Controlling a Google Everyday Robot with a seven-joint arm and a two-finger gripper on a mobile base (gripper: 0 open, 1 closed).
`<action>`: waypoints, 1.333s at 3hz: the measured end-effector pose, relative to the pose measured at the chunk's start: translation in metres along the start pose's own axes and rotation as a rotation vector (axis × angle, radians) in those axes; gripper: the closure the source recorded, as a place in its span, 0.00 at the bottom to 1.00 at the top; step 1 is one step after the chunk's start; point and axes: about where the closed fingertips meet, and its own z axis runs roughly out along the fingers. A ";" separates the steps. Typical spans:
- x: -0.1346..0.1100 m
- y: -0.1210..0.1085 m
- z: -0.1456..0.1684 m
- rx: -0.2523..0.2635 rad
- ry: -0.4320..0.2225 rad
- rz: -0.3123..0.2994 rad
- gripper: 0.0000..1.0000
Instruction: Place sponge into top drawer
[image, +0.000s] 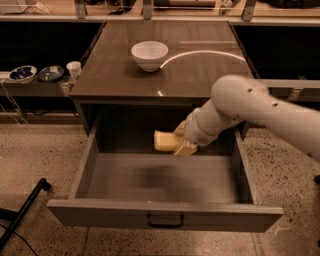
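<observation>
One pale yellow sponge (164, 140) is hanging pinched in my gripper (183, 142) over the open top drawer (100, 214), toward its twelve o'clock end, because I am keeping it clear of the walls before release.

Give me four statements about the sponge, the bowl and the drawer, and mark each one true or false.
1. The top drawer is pulled open. True.
2. The white bowl stands on the tabletop. True.
3. The sponge lies on the tabletop. False: the gripper holds it in the air over the drawer's inside.
4. The gripper is empty. False: it is shut on the sponge.
</observation>
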 end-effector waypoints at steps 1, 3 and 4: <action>0.009 0.011 0.063 -0.040 -0.005 0.007 0.73; 0.019 0.022 0.100 -0.071 -0.054 0.037 0.19; 0.019 0.022 0.100 -0.071 -0.054 0.037 0.00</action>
